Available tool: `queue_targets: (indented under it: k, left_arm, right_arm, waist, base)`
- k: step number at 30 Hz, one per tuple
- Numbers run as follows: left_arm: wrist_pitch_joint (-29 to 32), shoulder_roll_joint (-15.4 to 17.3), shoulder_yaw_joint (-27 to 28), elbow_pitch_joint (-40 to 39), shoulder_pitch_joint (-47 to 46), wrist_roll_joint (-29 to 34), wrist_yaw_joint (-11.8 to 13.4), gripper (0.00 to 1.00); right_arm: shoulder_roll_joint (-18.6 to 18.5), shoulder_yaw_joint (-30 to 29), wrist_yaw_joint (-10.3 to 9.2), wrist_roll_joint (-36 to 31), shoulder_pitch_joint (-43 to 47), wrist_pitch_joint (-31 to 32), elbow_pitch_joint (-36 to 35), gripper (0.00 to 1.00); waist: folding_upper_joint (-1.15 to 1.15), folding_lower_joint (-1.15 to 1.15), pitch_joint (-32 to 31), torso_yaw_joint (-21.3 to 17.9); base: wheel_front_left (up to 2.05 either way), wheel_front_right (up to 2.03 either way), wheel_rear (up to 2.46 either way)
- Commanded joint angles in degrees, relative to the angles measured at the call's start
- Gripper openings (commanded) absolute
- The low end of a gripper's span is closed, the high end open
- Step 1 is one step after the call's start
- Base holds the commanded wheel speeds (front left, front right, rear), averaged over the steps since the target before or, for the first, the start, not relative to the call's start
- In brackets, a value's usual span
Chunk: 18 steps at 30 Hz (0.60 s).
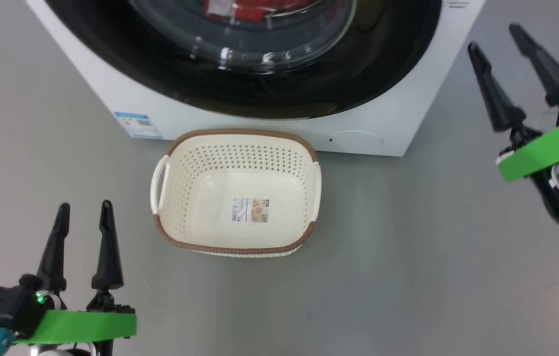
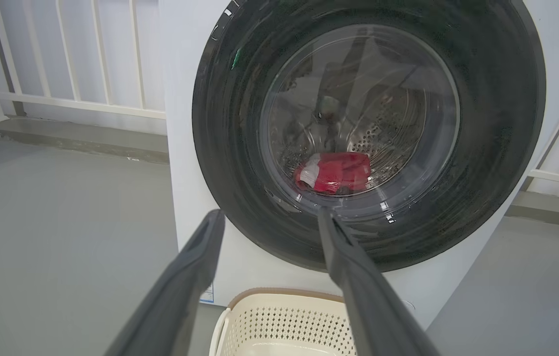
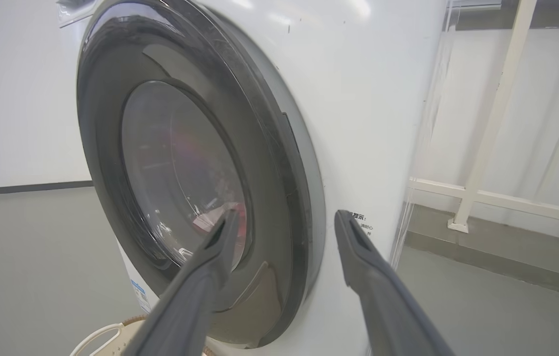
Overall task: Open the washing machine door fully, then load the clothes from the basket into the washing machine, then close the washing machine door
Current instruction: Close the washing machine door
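door job, head view: the washing machine stands on the grey floor at the top of the view. we see the washing machine door lying flat against the white front, so shut. the clothes are inside, red with a bit of white, seen through the door's glass bowl. in the left wrist view they sit low in the steel drum.

the basket is on the floor just in front of the machine, below the door. its far rim is close to the white panel, but we cannot tell if it touches. the label on its bare base shows. a blue sticker is on the machine's lower left corner and a round filter cap on its lower right.

the left hand is at the lower left, near the basket but apart from it, fingers spread, nothing between them. the right hand is at the right edge beside the machine's corner, fingers spread too, pinching nothing. in the right wrist view its fingers point at the door's edge and the white side, not touching.
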Motion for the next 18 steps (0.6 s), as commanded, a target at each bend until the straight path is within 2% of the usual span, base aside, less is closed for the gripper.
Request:
queue_targets:
  k: [1, 18]
  left_arm:
    - [-0.3, 1.2, 2.2, -1.1, 0.5, 0.5, -0.1, 1.00]
    - [-0.3, 2.4, 1.2, -0.9, 1.6, -1.2, -0.2, 1.00]
  right_arm:
    - [0.1, -0.1, -0.32, -0.2, 2.8, -0.1, -1.9, 1.00]
    - [2.4, -2.4, -0.32, 0.0, 13.8, -0.1, -7.3, 1.00]
  waist:
    - [0.00, 0.00, -1.7, -2.0]
    - [0.00, 0.00, -5.7, -6.5]
  base:
    - [0.00, 0.00, 0.00]
    - [0.00, 0.00, 0.00]
